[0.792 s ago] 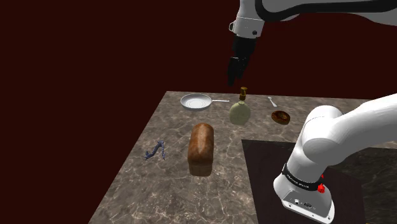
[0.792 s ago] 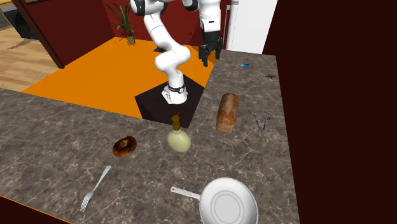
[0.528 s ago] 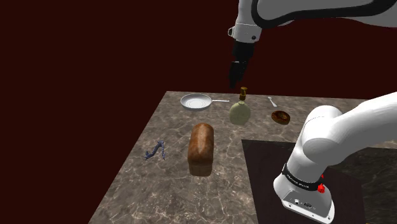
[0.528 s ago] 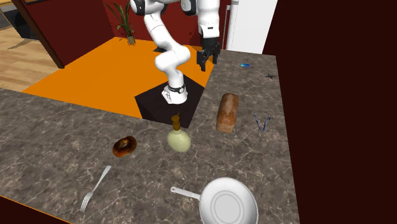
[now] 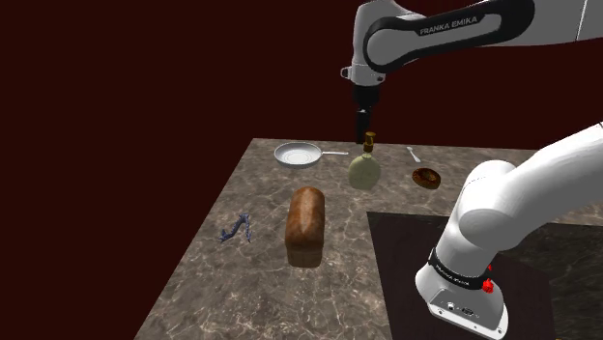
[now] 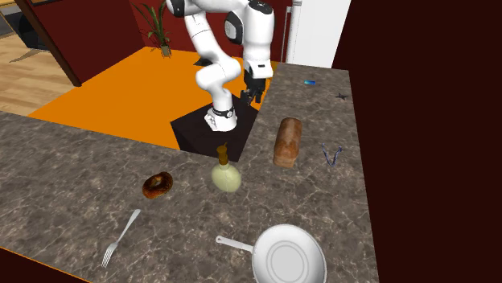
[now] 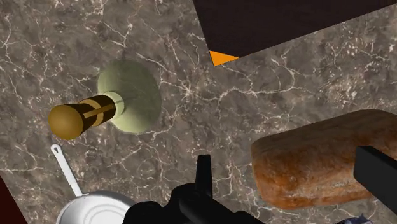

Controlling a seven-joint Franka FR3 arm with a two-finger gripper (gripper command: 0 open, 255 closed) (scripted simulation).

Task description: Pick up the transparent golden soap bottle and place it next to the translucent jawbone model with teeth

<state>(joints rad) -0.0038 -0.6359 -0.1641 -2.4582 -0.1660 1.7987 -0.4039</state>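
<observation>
Overhead, the black tool (image 5: 365,124) is held high above the marbled counter (image 5: 242,290), its fingers (image 7: 203,170) spread wide and nothing clasped between them. The soap bottle (image 5: 365,168), pale yellow-green in the body with a brown-and-gold neck and cap, is seen standing upright on the counter, untouched, between a white frying pan (image 5: 296,155) and a brown doughnut (image 5: 426,178). A loaf of bread (image 5: 306,222) is laid between the bottle and the small bluish jawbone model (image 5: 237,230), which is set well apart from the bottle. A fork (image 5: 414,153) is placed near the doughnut. In the wrist view, the loaf is framed between the parted fingers, while the bottle is found off to one side of the tool.
</observation>
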